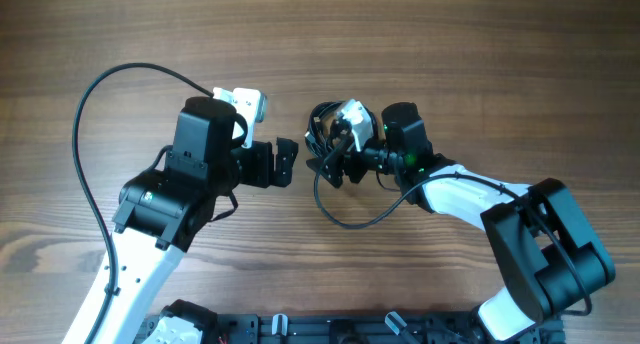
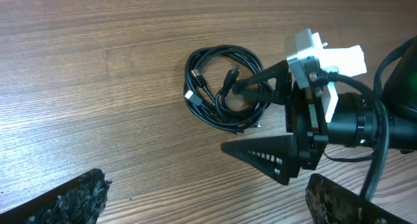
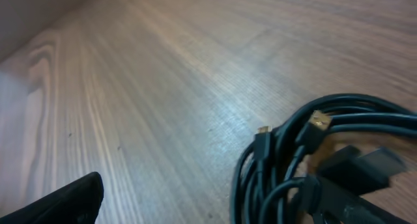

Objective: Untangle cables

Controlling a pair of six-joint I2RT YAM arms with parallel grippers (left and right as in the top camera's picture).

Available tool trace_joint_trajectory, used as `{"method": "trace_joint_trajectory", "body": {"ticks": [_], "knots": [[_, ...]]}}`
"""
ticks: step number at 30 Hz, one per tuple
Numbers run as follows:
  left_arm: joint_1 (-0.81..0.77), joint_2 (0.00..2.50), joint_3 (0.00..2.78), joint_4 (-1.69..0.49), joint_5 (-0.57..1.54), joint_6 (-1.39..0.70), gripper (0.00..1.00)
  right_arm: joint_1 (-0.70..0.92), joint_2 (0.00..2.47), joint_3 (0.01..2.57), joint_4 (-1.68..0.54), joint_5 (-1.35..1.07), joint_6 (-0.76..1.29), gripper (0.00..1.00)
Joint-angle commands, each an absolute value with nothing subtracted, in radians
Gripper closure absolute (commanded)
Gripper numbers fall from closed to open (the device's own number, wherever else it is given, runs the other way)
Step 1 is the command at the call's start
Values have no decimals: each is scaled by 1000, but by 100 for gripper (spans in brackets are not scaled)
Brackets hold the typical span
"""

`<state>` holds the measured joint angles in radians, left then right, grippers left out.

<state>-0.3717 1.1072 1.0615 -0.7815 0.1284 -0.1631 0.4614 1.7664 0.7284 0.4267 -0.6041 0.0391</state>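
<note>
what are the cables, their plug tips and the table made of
cables: probably a black rubber or plastic jacket, slightly glossy, going by the soft sheen and the limp loops. plug tips: metal with a gold colour, possibly plated; the close view is blurred. table: matte wood grain, but it could be veneer or laminate rather than solid wood.

cables (image 2: 218,120) | thin, black | coiled together in one bundle | flat on table (image 2: 98,87)

Coiled cables (image 1: 316,124) on wooden table (image 1: 470,44), right tool (image 1: 326,152) over them, left tool (image 1: 288,162) nearby
</note>
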Motion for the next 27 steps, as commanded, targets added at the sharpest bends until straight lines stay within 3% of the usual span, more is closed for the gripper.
{"method": "trace_joint_trajectory", "body": {"ticks": [1,8,23,25,27], "knots": [[-375,1110,1079,-780,141,-173,0,464,1756,727,412,-453,83,0],[-375,1110,1079,-780,141,-172,0,462,1717,727,304,-152,73,0],[-375,1131,1079,-778,140,-172,0,462,1705,727,204,129,52,2],[-375,1140,1079,-777,140,-172,0,461,1705,727,207,134,75,10],[-375,1151,1079,-774,140,-172,0,462,1705,727,208,123,81,35]]}}
